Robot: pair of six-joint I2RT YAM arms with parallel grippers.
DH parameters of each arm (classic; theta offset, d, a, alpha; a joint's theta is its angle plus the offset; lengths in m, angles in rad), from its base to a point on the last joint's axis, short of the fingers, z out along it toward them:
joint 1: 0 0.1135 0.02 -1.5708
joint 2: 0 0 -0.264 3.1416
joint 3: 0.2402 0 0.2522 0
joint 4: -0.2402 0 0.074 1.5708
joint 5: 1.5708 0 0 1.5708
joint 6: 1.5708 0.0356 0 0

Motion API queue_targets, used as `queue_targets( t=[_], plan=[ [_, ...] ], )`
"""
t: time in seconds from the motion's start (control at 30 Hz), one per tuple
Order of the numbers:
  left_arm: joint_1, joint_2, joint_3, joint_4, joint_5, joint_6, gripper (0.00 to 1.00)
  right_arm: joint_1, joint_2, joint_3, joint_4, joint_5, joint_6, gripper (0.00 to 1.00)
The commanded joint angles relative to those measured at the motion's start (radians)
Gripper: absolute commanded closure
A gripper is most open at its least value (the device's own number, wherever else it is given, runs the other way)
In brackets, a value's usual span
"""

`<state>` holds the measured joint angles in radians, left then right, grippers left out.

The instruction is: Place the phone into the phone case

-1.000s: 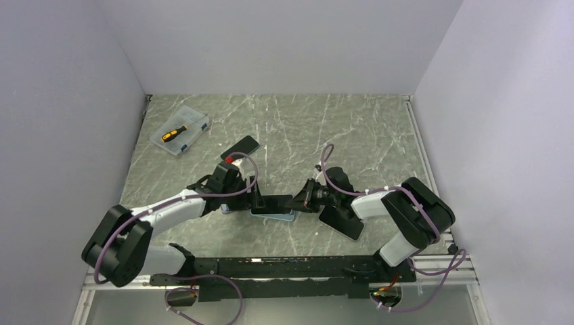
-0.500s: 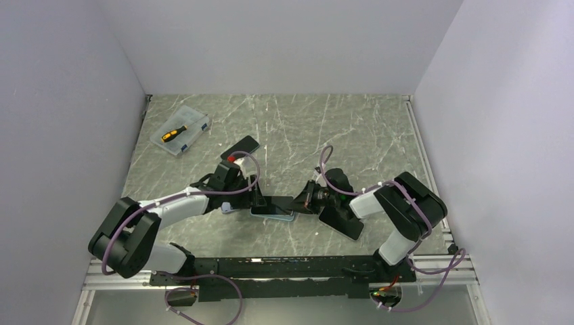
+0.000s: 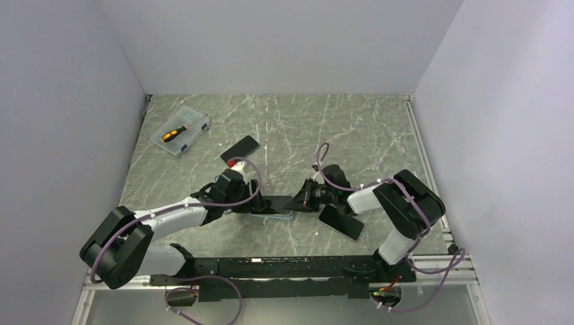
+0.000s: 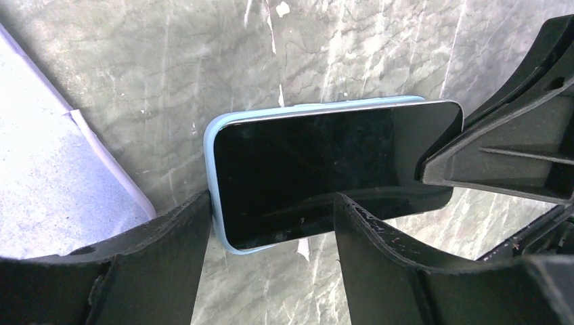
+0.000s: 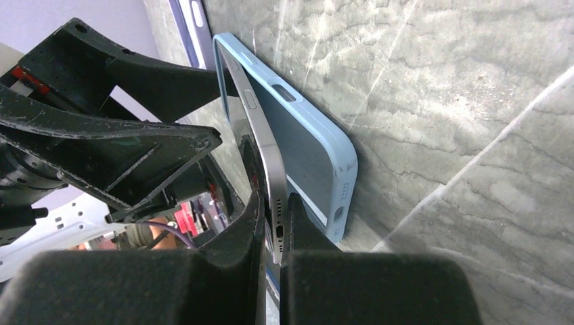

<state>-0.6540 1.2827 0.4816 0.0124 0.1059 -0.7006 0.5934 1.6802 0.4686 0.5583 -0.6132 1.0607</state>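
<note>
Near the front middle of the table [image 3: 379,135], the phone [image 4: 318,169] is found partly seated in the light-blue phone case [image 4: 211,145], which lies flat on the marbled surface. At the end toward the left arm, the screen is seen framed by the case rim, so that end is judged to be in. At the other end, the right wrist view shows the phone tilted up, its edge raised above the case wall and apart from the case floor. That raised end is pinched between the nearly closed fingers of the right gripper [image 5: 271,227]. The left gripper [image 4: 271,203] is held spread wide, one finger to each side of a stretch of the phone's long edge, with nothing clamped; whether its fingers touch the case cannot be told. The insertion is therefore judged roughly half done: one end is engaged, while the lifted end is not yet lowered and pressed inside the rim. After that, only the release of the phone is left. A second phone [image 3: 240,146] and a clear box [image 3: 181,130] are seen well apart, toward the far left.
</note>
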Motion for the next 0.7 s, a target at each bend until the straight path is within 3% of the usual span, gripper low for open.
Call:
queue_targets(
  t=[0.0,0.33,0.67],
  plan=[
    [-0.101,0.002,-0.038,0.105,0.209,-0.139,0.32,0.046,0.044,0.019,-0.232,0.164,-0.116,1.0],
    [-0.188,-0.048,-0.028,0.121,0.213,-0.196,0.31,0.045,-0.031,0.044,-0.416,0.222,-0.238,1.0],
    [-0.24,-0.049,-0.039,0.186,0.244,-0.248,0.31,0.039,-0.011,0.064,-0.429,0.183,-0.263,1.0]
  ],
)
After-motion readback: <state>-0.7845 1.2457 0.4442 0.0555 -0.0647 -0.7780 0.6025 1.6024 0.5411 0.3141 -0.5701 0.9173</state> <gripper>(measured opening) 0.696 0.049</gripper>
